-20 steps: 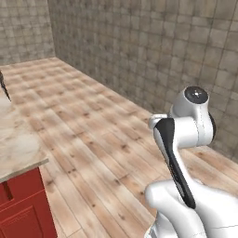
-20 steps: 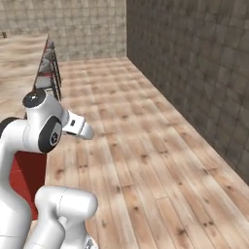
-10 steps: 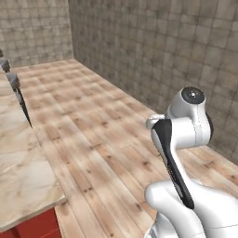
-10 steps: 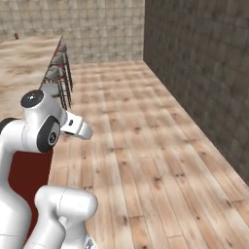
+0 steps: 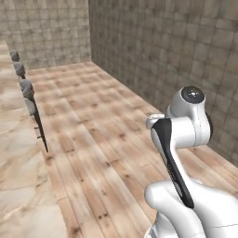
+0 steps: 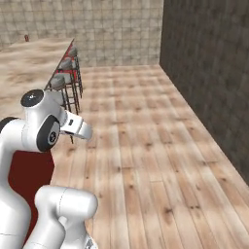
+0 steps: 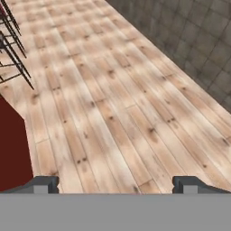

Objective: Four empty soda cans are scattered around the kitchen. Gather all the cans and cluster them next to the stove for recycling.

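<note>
Gripper (image 7: 115,184) spread wide, empty, over plank floor (image 7: 122,108). Stools (image 6: 65,80) along counter (image 6: 29,61); small red can (image 6: 26,37) far on it.

Hand cam looks down on the wood plank floor (image 7: 117,103), planks running diag. from lower centre to upper left. Tiled wall (image 7: 189,40) along upper right, dark grey. Thin black stool legs (image 7: 16,49) at upper left, standing on floor. Dark red cabinet side (image 7: 13,149) at left edge. Gripper (image 7: 115,185) w/ fingers (image 7: 43,184) set wide apart at bottom, nothing btwn them.
</note>
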### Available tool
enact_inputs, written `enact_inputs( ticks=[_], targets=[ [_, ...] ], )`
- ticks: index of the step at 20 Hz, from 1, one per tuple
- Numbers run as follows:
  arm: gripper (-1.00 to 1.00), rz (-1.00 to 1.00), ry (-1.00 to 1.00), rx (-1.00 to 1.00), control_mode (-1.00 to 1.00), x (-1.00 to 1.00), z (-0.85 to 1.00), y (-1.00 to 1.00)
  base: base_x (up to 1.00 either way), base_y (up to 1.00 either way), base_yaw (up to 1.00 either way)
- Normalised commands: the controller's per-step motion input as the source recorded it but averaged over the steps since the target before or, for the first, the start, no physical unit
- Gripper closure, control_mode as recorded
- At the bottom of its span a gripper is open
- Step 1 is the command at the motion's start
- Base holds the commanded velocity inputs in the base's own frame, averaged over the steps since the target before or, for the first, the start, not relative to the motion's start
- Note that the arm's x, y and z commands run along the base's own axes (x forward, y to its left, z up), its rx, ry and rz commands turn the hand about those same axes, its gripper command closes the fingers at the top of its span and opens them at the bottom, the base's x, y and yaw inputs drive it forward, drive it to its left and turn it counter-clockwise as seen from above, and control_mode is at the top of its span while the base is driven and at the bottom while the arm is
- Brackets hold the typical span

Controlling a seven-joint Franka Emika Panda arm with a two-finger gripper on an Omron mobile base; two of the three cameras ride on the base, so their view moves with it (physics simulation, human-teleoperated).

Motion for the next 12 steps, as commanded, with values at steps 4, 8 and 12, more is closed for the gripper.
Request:
enact_inputs(
  ticks=[4, 8, 12],
  targets=[
    [-1.0, 0.0, 0.0, 0.0, 1.0, 0.0, 0.0, 0.0, 0.98, -0.25, 0.2],
    [-1.0, 0.0, 0.0, 0.0, 1.0, 0.0, 0.0, 0.0, 0.94, -0.37, 0.18],
    [-1.0, 0.0, 0.0, 0.0, 1.0, 0.0, 0.0, 0.0, 0.9, -0.41, 0.18]
  ],
)
